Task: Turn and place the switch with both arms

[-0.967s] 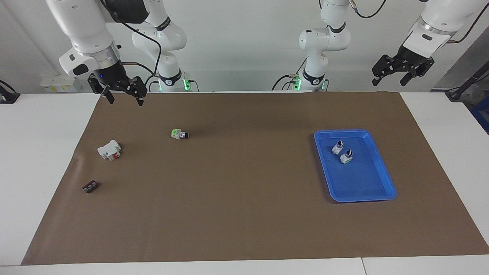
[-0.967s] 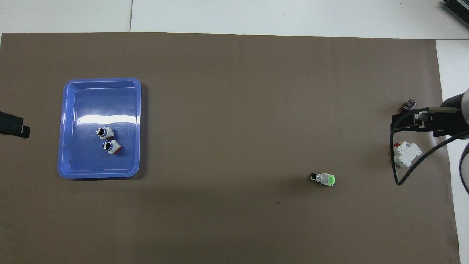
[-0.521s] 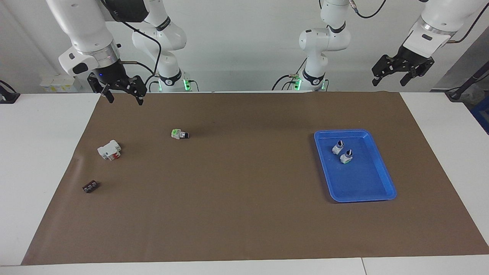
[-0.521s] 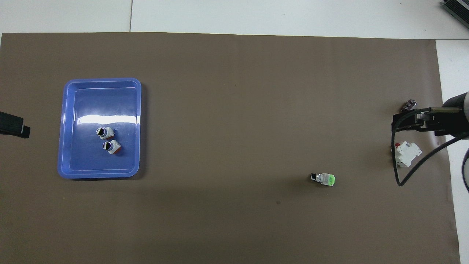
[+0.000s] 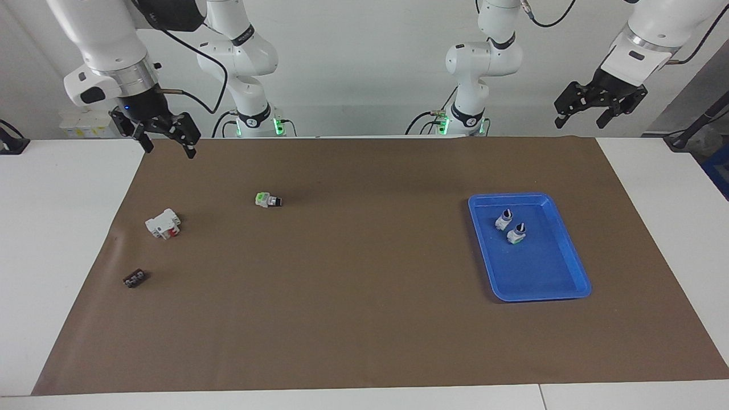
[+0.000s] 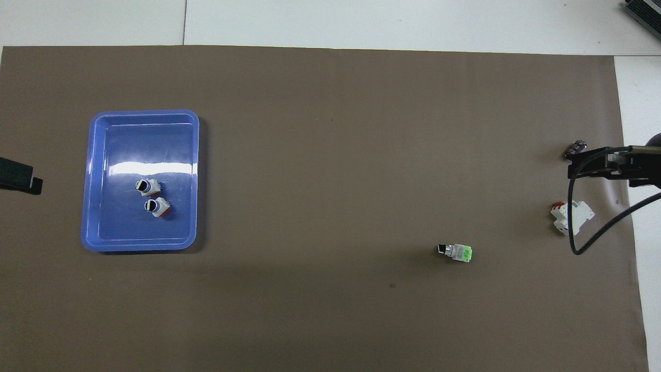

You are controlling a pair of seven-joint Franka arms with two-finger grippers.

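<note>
Brown paper covers most of the white table, with both arms hanging above its opposite short ends. Starting at the right arm's end, the right claw hovers with fingers spread wide and nothing in them, over the short edge of the paper. Below it on the table, toward the middle, lie a white block with red parts and a small black block. The switch lies on its side on the paper, well apart from that claw and inward of it, its long axis running along the table with the green end facing the right claw and the black knob pointing away. I'd judge the right arm clearly the nearer one for the pickup. Farther along sits the blue tray holding two switches. Above the tray's end of the table the left claw waits, open and empty.
</note>
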